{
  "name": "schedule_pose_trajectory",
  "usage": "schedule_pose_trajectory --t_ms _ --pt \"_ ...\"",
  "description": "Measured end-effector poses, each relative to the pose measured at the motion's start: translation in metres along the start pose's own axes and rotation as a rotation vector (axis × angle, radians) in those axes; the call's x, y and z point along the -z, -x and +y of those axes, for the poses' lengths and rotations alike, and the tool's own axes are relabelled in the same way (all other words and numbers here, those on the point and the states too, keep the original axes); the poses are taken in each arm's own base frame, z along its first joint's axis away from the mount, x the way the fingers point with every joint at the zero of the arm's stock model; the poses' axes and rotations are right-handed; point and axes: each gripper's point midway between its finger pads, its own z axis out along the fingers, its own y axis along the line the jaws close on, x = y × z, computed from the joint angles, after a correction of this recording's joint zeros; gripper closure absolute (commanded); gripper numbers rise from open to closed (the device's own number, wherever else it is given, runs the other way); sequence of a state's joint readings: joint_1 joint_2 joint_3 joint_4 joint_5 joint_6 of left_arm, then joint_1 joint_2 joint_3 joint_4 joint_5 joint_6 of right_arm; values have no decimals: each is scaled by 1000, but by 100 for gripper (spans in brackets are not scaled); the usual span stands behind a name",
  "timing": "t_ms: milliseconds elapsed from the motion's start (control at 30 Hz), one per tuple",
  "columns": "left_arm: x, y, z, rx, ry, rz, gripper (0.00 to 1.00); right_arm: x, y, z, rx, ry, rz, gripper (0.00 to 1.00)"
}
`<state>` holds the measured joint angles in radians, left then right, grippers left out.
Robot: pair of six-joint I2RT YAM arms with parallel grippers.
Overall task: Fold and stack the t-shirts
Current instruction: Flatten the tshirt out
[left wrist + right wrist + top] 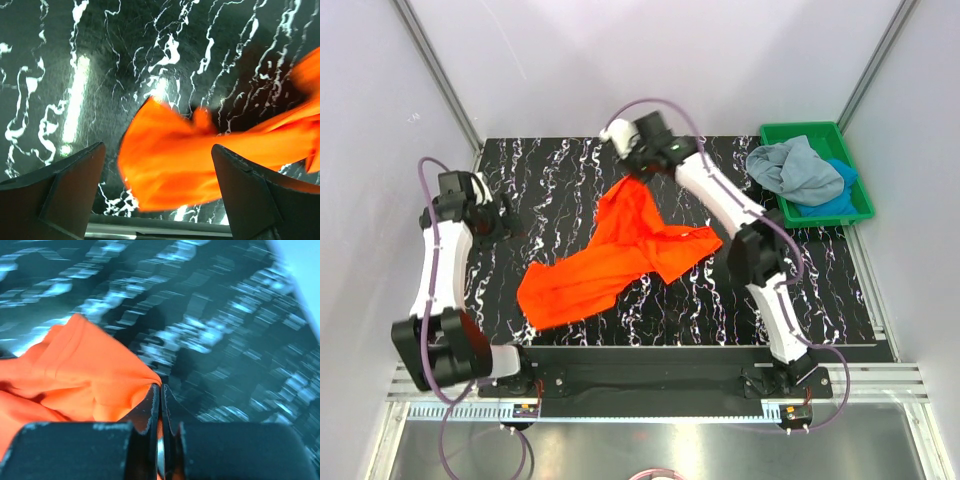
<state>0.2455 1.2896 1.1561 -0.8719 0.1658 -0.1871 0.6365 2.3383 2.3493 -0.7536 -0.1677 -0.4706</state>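
Note:
The bright orange t-shirt [610, 255] lies crumpled across the middle of the black marbled table. My right gripper [632, 174] is at the shirt's far end, shut on a pinched fold of its edge. In the right wrist view the jaws [160, 388] meet on the orange cloth [80, 370]. My left gripper [508, 222] hovers open at the table's left side, apart from the shirt. The left wrist view shows its fingers [157, 146] spread wide, with the orange t-shirt [200, 160] on the table beyond them. A grey-blue t-shirt [790, 168] and a bright blue t-shirt [840, 195] lie bunched in the tray.
A green plastic tray [817, 130] stands at the back right corner of the table. White walls and metal frame posts enclose the table on three sides. Both arm bases stand at the near edge.

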Motion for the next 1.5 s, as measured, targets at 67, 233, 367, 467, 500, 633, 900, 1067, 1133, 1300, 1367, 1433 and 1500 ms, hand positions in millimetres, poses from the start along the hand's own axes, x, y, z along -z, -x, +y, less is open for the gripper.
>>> schedule_pose_trajectory --t_ms 67,233,367,467,500,633,900,1067,1133,1300,1367,1433,1500 --pt "-10 4 -1 -25 4 36 8 15 -6 -35 -31 -68 -4 96" --pt "-27 7 -21 -124 -22 94 8 29 -28 -77 -80 -155 29 97" --pt "-49 -5 -36 -182 -45 178 9 27 -39 -75 -100 -144 58 99" --pt "-65 -5 -49 -206 -61 223 7 31 -32 -67 -103 -125 46 100" --pt "-68 0 -53 -214 -66 222 7 35 -27 -63 -98 -121 40 100" --pt "-63 32 -73 -234 -94 136 6 65 22 -42 -52 -92 -53 100" --pt "-67 64 -92 -238 -140 79 16 178 94 18 41 -51 -251 100" --pt "-125 88 -107 -261 -177 119 14 211 90 20 49 -77 -267 100" --pt "-148 80 -107 -270 -181 161 10 206 80 20 50 -79 -240 100" --pt "-164 53 -110 -277 -193 254 4 184 52 20 47 -79 -147 100" --pt "-164 50 -117 -288 -208 256 4 179 46 19 43 -77 -124 100" --pt "-164 46 -125 -303 -223 263 5 177 44 19 41 -76 -115 100" --pt "-165 42 -134 -320 -233 269 5 176 44 19 41 -76 -114 100"
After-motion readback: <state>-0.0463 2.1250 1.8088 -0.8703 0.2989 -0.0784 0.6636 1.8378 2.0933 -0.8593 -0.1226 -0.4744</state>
